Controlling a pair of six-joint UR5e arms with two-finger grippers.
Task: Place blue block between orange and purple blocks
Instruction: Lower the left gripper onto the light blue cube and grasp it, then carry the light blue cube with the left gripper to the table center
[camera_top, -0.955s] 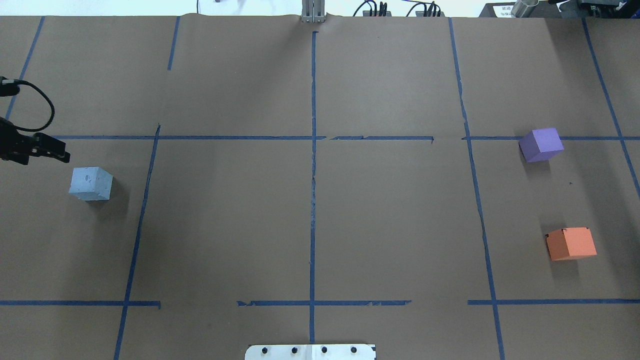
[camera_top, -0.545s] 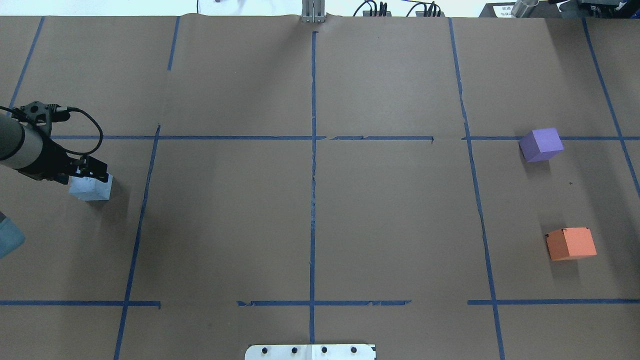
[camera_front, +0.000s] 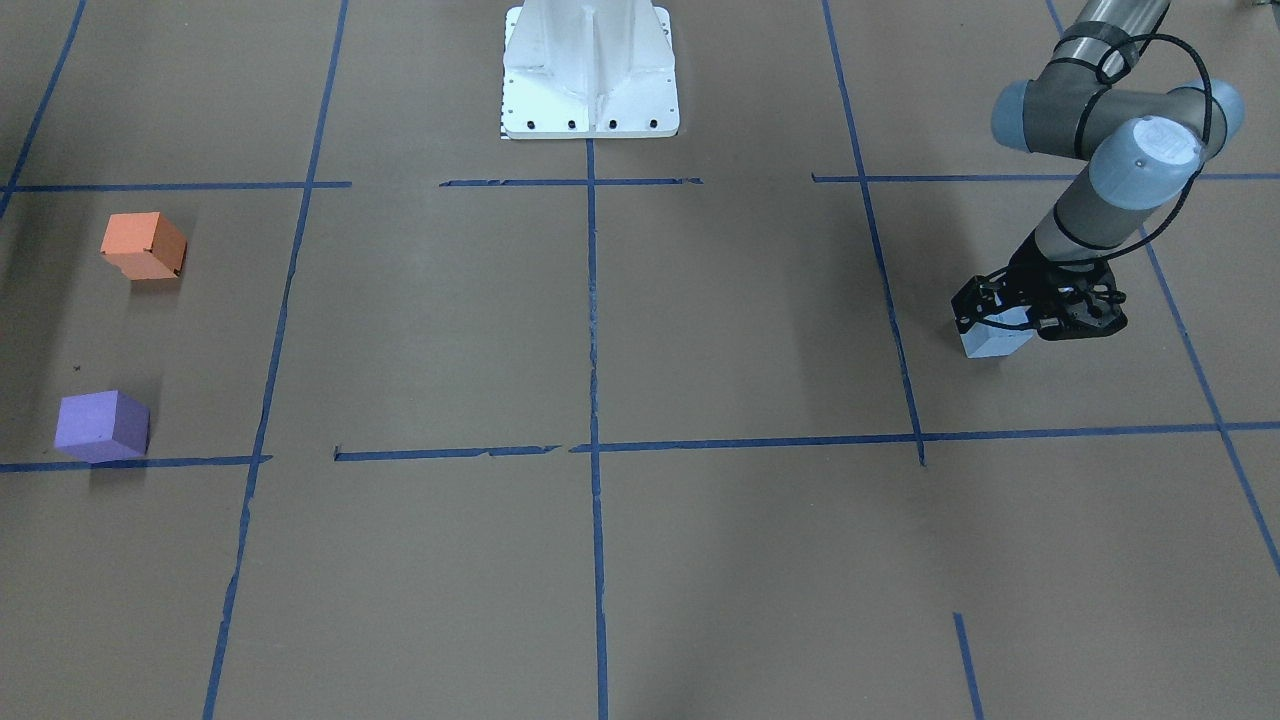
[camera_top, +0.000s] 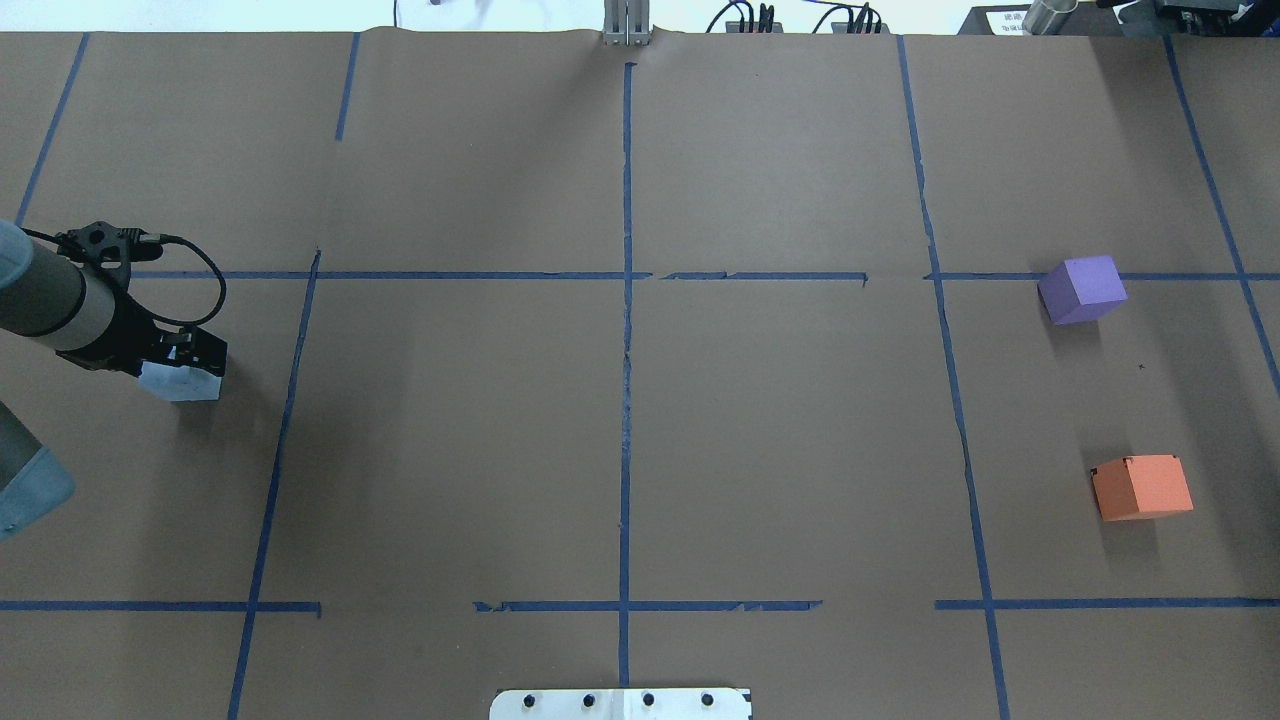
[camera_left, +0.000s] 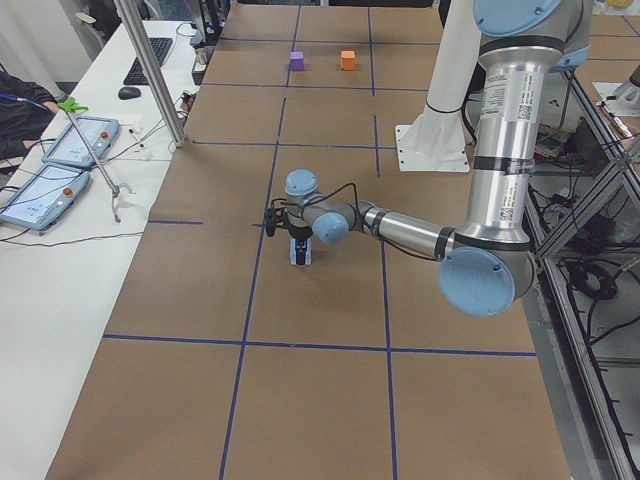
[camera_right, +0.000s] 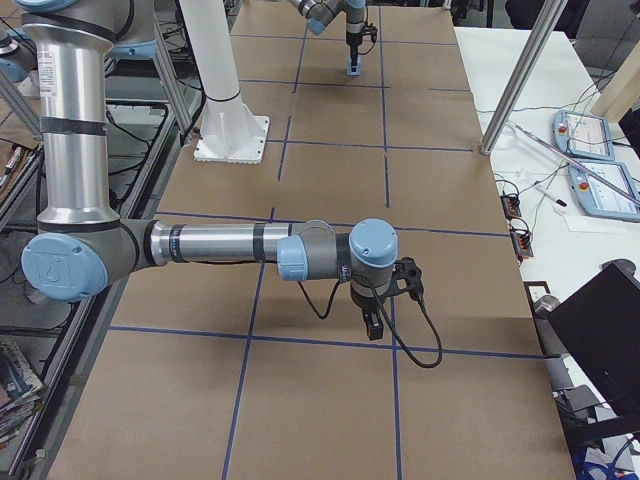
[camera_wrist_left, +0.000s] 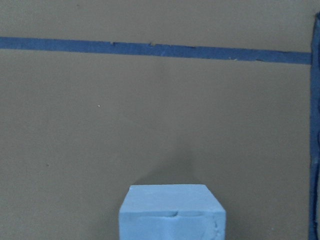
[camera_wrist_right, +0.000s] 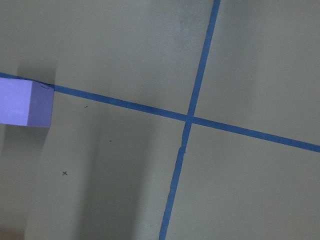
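Note:
The light blue block (camera_top: 185, 382) rests on the brown paper at the table's left end; it also shows in the front view (camera_front: 995, 342) and at the bottom of the left wrist view (camera_wrist_left: 172, 212). My left gripper (camera_top: 182, 356) sits low over its top, jaws apparently open, straddling it. The purple block (camera_top: 1083, 288) and the orange block (camera_top: 1142, 487) stand far to the right, with a gap between them. My right gripper (camera_right: 375, 325) shows only in the exterior right view, hanging well above the paper; I cannot tell its state. The purple block (camera_wrist_right: 25, 102) is at the right wrist view's left edge.
Blue tape lines (camera_top: 626, 330) divide the paper into a grid. The robot's white base (camera_front: 590, 70) stands at the table's middle edge. A side table with tablets (camera_left: 60, 160) and a metal post (camera_left: 150, 70) lies beyond the far side.
My left arm has swung in from the left edge and come down over the blue block. The blocks have not moved.

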